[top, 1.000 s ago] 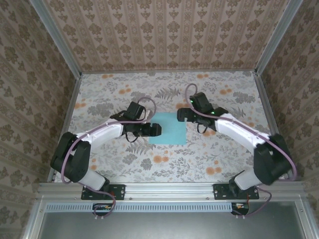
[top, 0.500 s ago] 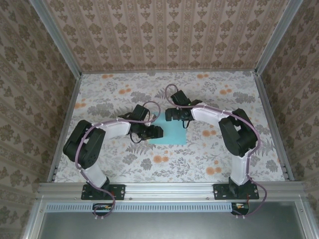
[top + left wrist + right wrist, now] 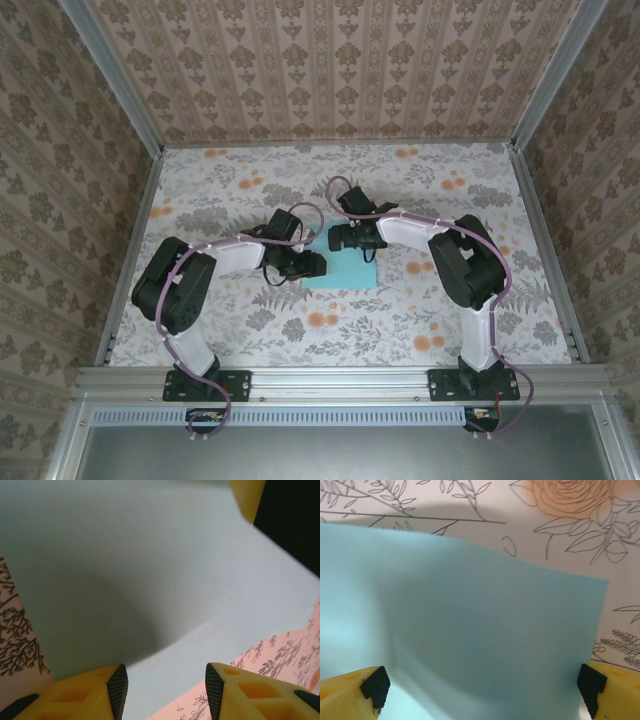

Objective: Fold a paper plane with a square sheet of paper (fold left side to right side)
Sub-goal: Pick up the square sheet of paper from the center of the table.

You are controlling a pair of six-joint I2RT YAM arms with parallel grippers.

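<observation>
Left hand (image 3: 312, 264) is straddling the square sheet of paper (image 3: 352, 270) at its left edge, half open; nothing pinched. Right hand (image 3: 340, 238) is hanging wide open.

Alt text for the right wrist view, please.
A turquoise-blue square sheet of paper lies on the floral table, its far edge slightly wavy. The right tool hangs open above it, yellow fingers wide apart at the frame's bottom corners.
</observation>
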